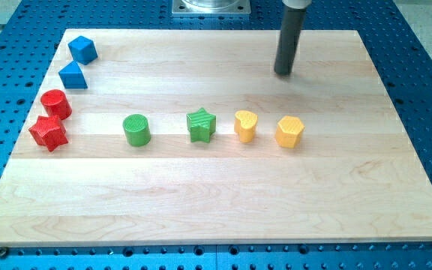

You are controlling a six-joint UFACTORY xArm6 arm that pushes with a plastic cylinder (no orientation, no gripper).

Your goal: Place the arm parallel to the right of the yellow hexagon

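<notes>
The yellow hexagon (290, 131) sits on the wooden board (216, 210), right of centre. A yellow heart-shaped block (246, 126) stands just to its left. My tip (283, 73) rests on the board above the hexagon toward the view's top, well apart from it and slightly to its left. The dark rod rises from the tip out of the view's top edge.
A green star (201, 125) and a green cylinder (136, 130) continue the row to the left. At the view's left edge stand a red star (49, 133), a red cylinder (55, 104), a blue triangular block (73, 76) and a blue cube (82, 49).
</notes>
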